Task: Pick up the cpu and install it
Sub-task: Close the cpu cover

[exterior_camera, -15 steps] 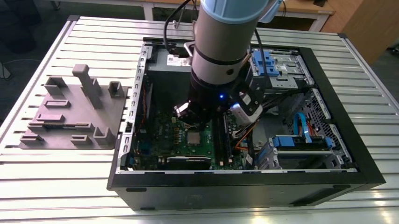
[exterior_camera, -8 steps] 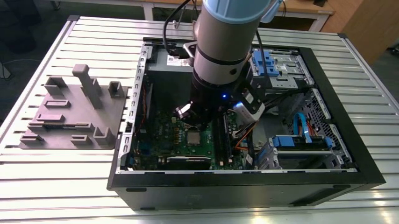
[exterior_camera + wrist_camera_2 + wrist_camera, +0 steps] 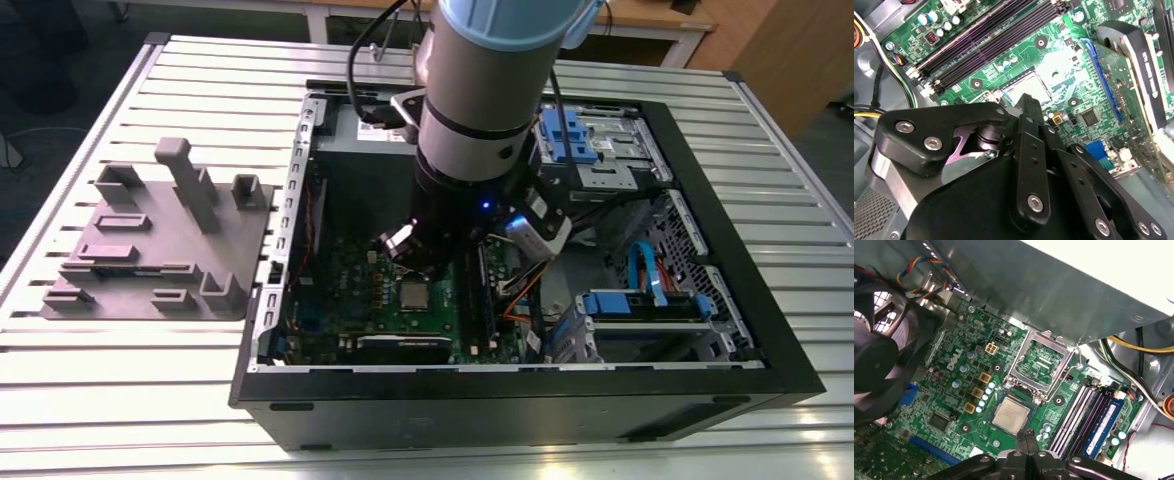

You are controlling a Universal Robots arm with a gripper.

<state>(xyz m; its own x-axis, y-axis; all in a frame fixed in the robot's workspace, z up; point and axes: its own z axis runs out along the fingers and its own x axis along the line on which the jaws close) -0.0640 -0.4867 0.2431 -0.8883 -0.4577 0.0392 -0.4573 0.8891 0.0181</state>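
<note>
The cpu (image 3: 1012,413) lies flat in its socket on the green motherboard (image 3: 949,390), silvery top up. In the exterior view the cpu (image 3: 415,293) sits just below the arm's black wrist inside the open computer case (image 3: 534,390). My gripper (image 3: 1026,434) hovers close above the chip's edge with its two black fingers (image 3: 1026,107) pressed together and nothing between them. The shiny socket frame (image 3: 1019,357) stands hinged open beside the chip, its hollow centre showing bare board.
A big grey metal box (image 3: 1064,285) overhangs the board near the socket frame. A black fan (image 3: 879,350) and memory slots (image 3: 1079,415) flank the socket. A grey moulded tray (image 3: 160,240) rests on the slatted table at the exterior view's left. Blue drive brackets (image 3: 641,300) and cables fill the case's right.
</note>
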